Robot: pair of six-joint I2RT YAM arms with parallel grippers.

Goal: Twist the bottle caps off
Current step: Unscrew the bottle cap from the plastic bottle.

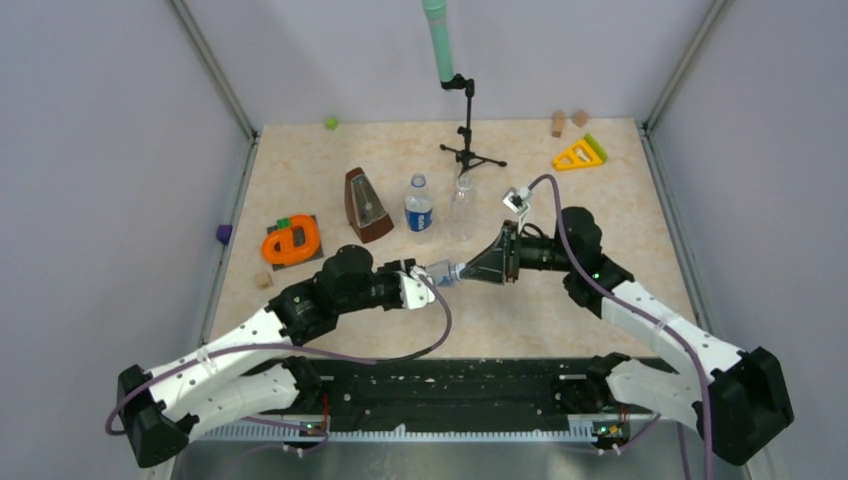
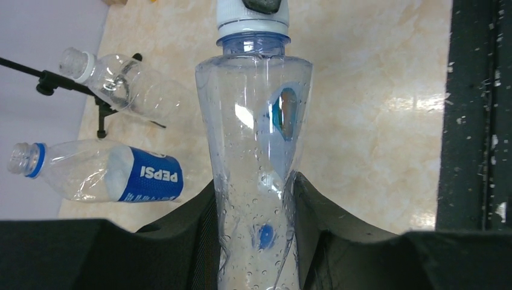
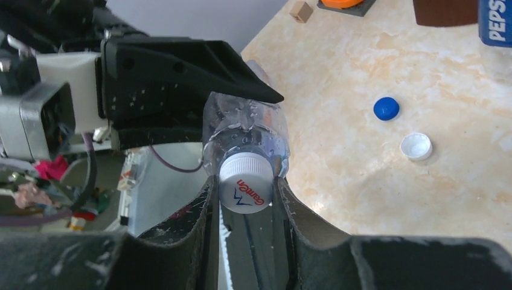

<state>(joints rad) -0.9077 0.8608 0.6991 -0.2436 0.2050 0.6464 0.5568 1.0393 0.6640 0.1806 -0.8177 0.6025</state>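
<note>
**Both arms grip the last capped bottle between them**

From the top camera, the left fingers (image 1: 416, 270) and the right fingers (image 1: 488, 264) meet over the front middle of the beige marbled counter (image 1: 560, 320). They hold a bluish-tinted clear plastic bottle (image 1: 445, 272) on its side between them. Behind it, a clear bottle with a blue-and-white label (image 1: 419, 205) and a plain clear bottle (image 1: 461, 206) stand upright just beside each other. A brown pyramid-shaped metronome (image 1: 365, 205) stands to their left.

In the left wrist view, the left fingers (image 2: 317, 208) are clamped on the lower body of the bluish bottle (image 2: 253, 133). Its white ribbed screw cap (image 2: 252, 18) sits on the neck at the far end, with a dark finger pad touching it. Both other bottles show open necks.

In the right wrist view, the right fingers (image 3: 296, 217) are closed tight on the white cap (image 3: 244, 190), one on each side, its red-lettered top facing the camera. A dark blue round cap (image 3: 386, 108) and a second white cap (image 3: 416, 146), hollow side up, lie near each other on the counter.
</note>
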